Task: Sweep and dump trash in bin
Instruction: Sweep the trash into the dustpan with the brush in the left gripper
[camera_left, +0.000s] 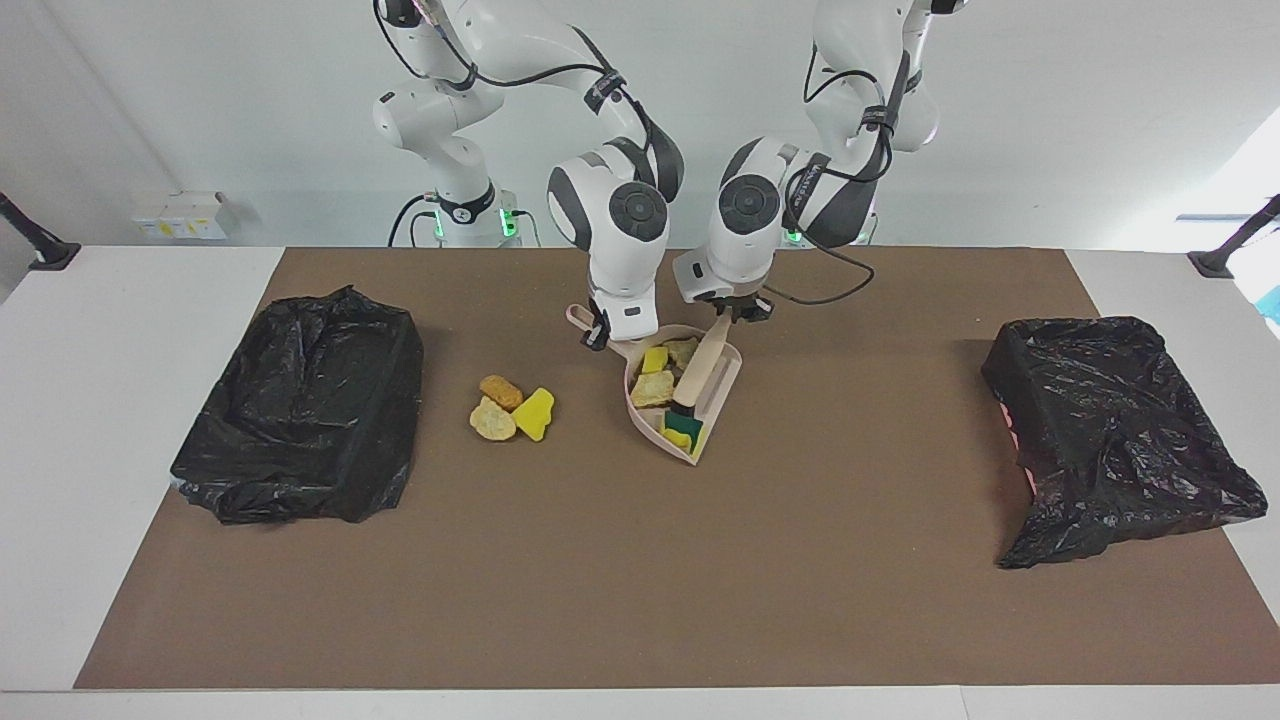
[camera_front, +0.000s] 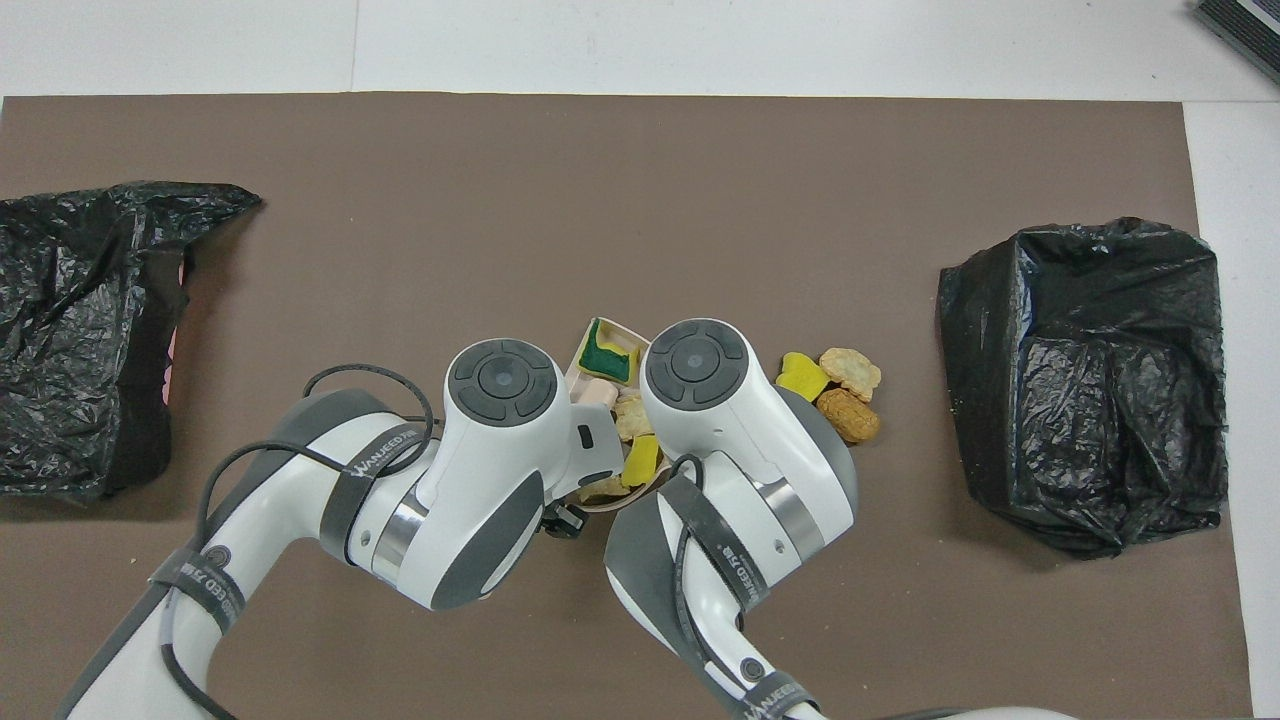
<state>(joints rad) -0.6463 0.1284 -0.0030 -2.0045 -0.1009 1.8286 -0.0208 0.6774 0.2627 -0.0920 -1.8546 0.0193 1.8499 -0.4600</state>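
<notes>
1. The left gripper (camera_left: 722, 318) is closed on the handle of the hand brush (camera_left: 697, 375), whose bristles rest inside the dustpan (camera_left: 720, 398).
2. The right gripper (camera_left: 598, 333) is closed on the dustpan handle.
3. Four scraps (camera_left: 655, 385) lie in the pan under the brush.
4. Three other scraps (camera_left: 512, 408) lie on the brown mat (camera_left: 600, 560), beside the right gripper, toward the black bin (camera_left: 300, 405).

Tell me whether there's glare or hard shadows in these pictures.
Facing view: soft shadows beside the black bin bags; white glare on the wall toward the left arm's end. Overhead view: glossy highlights on the bags, even light on the brown mat.
</notes>
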